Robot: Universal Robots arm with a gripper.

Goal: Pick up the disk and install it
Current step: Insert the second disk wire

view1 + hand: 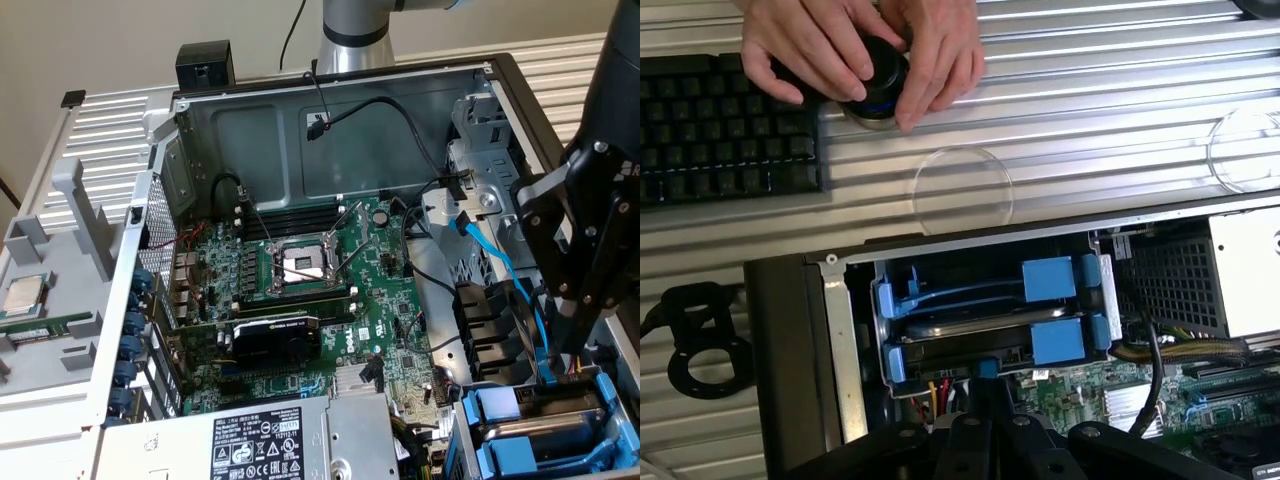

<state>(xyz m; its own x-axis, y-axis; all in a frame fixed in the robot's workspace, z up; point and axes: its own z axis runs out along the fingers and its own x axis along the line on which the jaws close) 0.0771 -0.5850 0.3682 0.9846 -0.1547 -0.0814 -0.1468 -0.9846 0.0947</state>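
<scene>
In the exterior view, a processor chip (24, 294) lies on the grey tray (50, 345) at nine o'clock, beside the open computer case (330, 120). At the centre sits the motherboard (300, 290) with its bare socket (303, 264). At four o'clock the black end effector (572, 335), clenched with nothing in it, hangs just above the disk (545, 425), which sits in its blue carrier in the drive bay at five o'clock. In the wrist view, a person's hands (855, 50) grip a black knob (880, 80) on the bench (1090, 120) beside a keyboard (725, 130).

blue disk (990, 318) carrier, green motherboard (300, 290), black keyboard (725, 125)
</scene>
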